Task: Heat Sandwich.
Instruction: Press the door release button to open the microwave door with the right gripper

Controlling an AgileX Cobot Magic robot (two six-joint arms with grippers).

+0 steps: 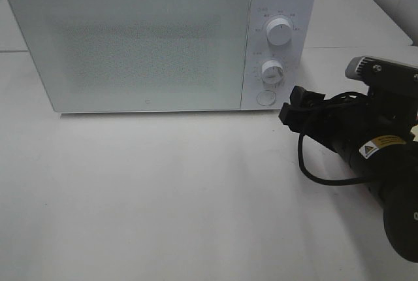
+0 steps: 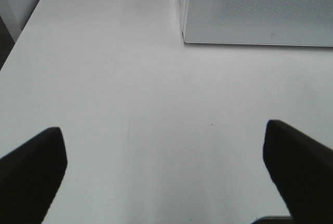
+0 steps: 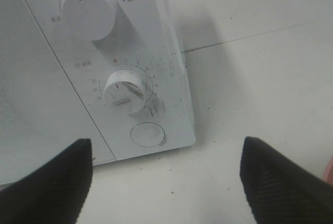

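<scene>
1. The left gripper [image 2: 166,174] hovers over the bare white table [image 2: 130,78], jaws spread wide, holding nothing.
2. The right gripper [image 3: 166,182], also spread and empty, hangs toward the table's right side, facing the round button [image 3: 148,134] and lower dial [image 3: 124,89].
3. The white microwave [image 1: 130,46] stands along the table's far edge, door closed.
4. The sandwich shows in no view.

The black right arm [image 1: 392,189] carries a looping black cable [image 1: 302,153], a yellow warning label [image 1: 382,145] and a grey screwed mount [image 1: 382,72].
</scene>
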